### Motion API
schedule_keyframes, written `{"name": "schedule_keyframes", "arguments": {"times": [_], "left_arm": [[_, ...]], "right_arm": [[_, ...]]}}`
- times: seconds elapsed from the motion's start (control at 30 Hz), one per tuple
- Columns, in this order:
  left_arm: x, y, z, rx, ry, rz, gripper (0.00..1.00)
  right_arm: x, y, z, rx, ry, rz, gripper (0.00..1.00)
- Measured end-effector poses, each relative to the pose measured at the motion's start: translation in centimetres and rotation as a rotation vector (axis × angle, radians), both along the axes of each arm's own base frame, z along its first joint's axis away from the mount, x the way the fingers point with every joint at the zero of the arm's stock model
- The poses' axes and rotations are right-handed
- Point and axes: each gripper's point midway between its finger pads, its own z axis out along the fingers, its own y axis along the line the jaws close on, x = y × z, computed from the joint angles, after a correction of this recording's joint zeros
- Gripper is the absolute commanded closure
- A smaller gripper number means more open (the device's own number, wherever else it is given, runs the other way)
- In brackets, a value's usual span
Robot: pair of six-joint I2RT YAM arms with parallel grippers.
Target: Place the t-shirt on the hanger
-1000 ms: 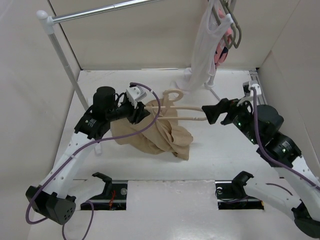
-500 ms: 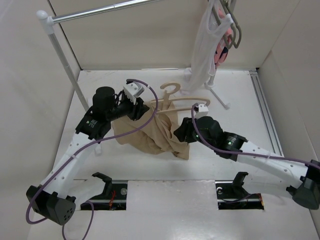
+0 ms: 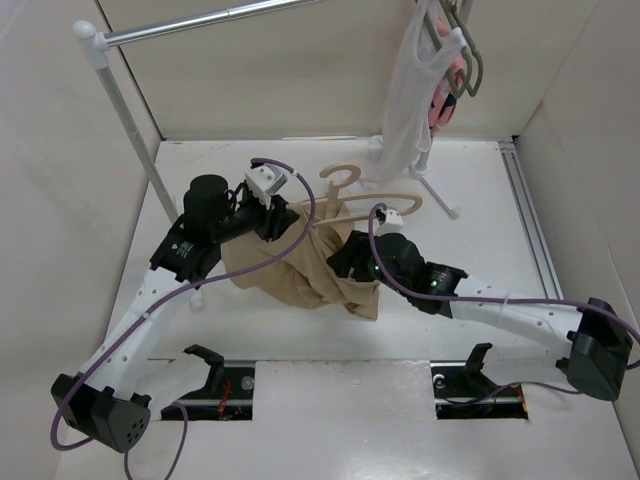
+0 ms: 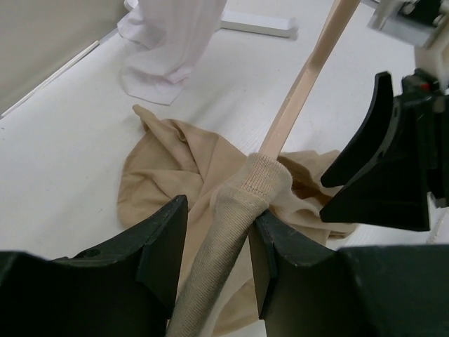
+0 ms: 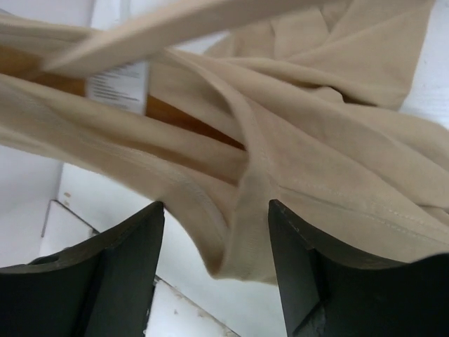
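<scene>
left gripper (image 4: 217, 219) clamps t-shirt (image 4: 172, 165) over hanger (image 4: 303, 83), white top (image 4: 168, 42) beyond.

The tan t-shirt (image 3: 300, 270) lies bunched and crumpled on the table (image 3: 480, 170), its ribbed neckband (clearest in the left wrist view) drawn over one arm of the slim pale wood-coloured hanger (image 3: 365, 203), whose other arm and curved hook stick out bare beyond the cloth.

The t-shirt (image 4: 168, 168) is matt tan cloth, ribbed at the band in my left hand (image 4: 217, 214); the hanger (image 4: 302, 91) is smooth pale wood.
</scene>
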Motion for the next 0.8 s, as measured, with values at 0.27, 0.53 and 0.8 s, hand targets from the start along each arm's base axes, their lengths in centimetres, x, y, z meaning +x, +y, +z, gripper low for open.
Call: {"name": "schedule_keyframes", "arguments": {"times": [0.27,0.53,0.8], "left_arm": [[-0.1,-0.1,0.5,-0.026,0.002,0.008,1.0],[-0.6,-0.1,1.3,-0.054,-0.004,0.003,1.0],[-1.2,1.0,0.1,0.012,-0.041,-0.02,1.0]], "right_arm": [[-0.3,-1.2,-4.7,-0.134,0.109,-0.038,0.38],[-0.2,-1.6,-5.7,-0.161,0.124,-0.063,1.0],[-0.1,-7.5,-4.6,-0.127,0.108,-0.18,1.0]]}}
